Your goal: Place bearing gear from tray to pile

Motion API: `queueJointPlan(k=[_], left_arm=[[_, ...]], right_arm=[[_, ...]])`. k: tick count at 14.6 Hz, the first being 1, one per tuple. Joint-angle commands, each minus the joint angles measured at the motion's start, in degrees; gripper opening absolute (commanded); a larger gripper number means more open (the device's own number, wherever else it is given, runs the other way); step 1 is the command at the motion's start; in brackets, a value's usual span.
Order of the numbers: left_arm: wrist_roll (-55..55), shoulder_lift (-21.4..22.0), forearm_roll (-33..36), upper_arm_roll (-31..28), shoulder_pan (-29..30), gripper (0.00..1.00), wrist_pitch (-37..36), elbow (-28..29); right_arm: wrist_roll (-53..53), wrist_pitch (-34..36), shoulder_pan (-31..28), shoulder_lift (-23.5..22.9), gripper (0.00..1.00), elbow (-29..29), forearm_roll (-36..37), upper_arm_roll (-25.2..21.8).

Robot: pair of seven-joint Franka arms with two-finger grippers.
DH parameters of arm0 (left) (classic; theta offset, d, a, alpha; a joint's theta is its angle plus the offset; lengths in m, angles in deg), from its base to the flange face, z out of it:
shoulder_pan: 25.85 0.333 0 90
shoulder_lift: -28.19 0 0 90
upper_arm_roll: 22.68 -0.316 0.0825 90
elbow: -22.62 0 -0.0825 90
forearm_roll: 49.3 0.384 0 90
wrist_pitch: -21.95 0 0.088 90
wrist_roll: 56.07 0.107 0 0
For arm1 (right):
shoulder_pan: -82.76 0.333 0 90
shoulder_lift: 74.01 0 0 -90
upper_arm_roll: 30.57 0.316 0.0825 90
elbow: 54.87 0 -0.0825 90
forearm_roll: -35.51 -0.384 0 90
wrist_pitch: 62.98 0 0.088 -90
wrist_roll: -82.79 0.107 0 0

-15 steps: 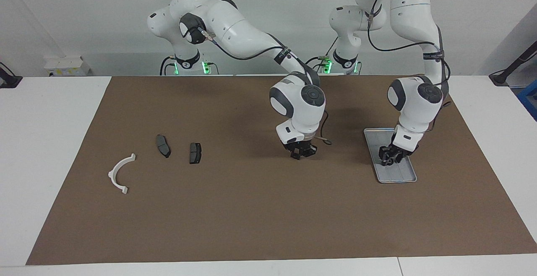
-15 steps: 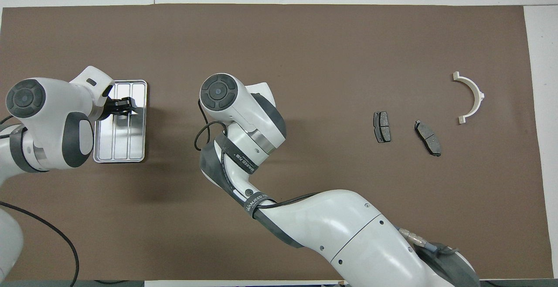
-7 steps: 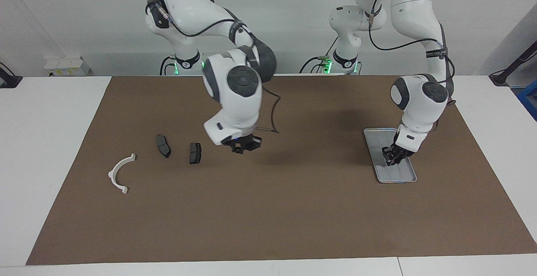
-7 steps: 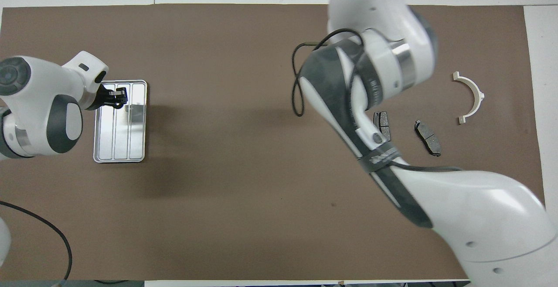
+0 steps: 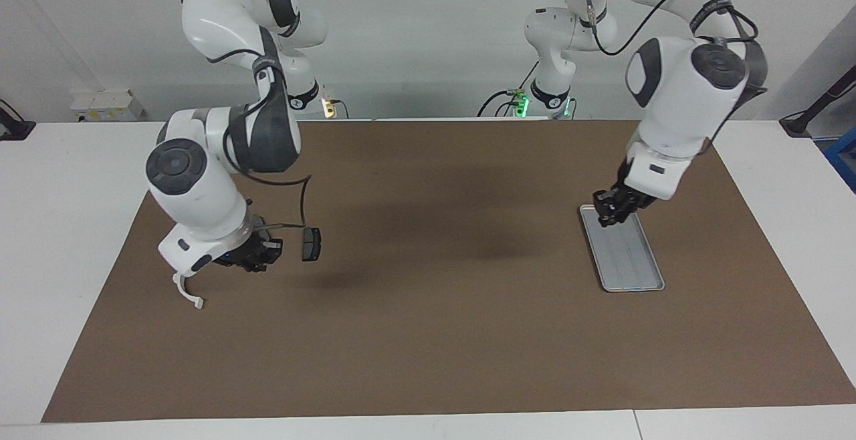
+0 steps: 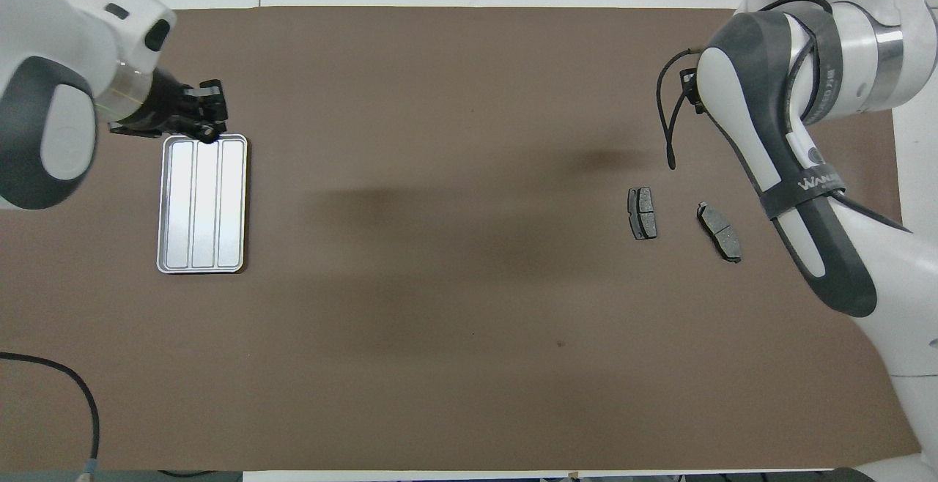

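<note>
Partly, right gripper hides white bracket.

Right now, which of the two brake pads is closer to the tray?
The rectangular brake pad; it lies toward the tray. The curved brake pad lies beside it, toward the right arm's end.

A brown mat covers most of the white counter. A white box sits at the counter's edge nearest the robots, toward the right arm's end. A black cable hangs above the mat's corner.
</note>
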Motion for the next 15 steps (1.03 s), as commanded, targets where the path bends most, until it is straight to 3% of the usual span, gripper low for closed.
queueJointPlan(k=[1, 4, 6, 10, 14, 15], left_arm=[[-10.2, 0.6, 0.1, -1.1, -9.1, 0.0, 5.3, 4.5], [-16.8, -0.1, 0.1, -1.1, -15.7, 0.0, 13.3, 10.3], [-19.4, -5.5, 0.1, -1.2, -18.6, 0.0, 17.9, 10.9], [-19.6, -10.3, 0.4, -1.2, -20.2, 0.0, 25.9, 13.7], [-19.6, -10.3, 1.0, -1.2, -20.2, 0.0, 30.3, 17.2], [-19.5, -10.3, 1.0, -1.3, -20.1, 0.0, 32.4, 18.6]], right_arm=[[-2.0, -11.2, -2.7, 4.4, 0.0, -13.9, 1.8, 1.0], [-2.0, -14.8, -4.0, 1.1, 0.0, -13.9, 2.1, 1.0], [-2.0, -17.1, -4.2, -0.6, 0.0, -14.0, 2.4, 1.0], [-2.1, -20.7, -4.8, -2.5, 0.0, -14.5, 2.6, 1.0], [-1.8, -21.2, -4.7, -2.5, 0.0, -15.1, 2.5, 1.0], [-1.5, -20.6, -4.6, -2.5, 0.3, -14.9, 2.5, 1.0]])
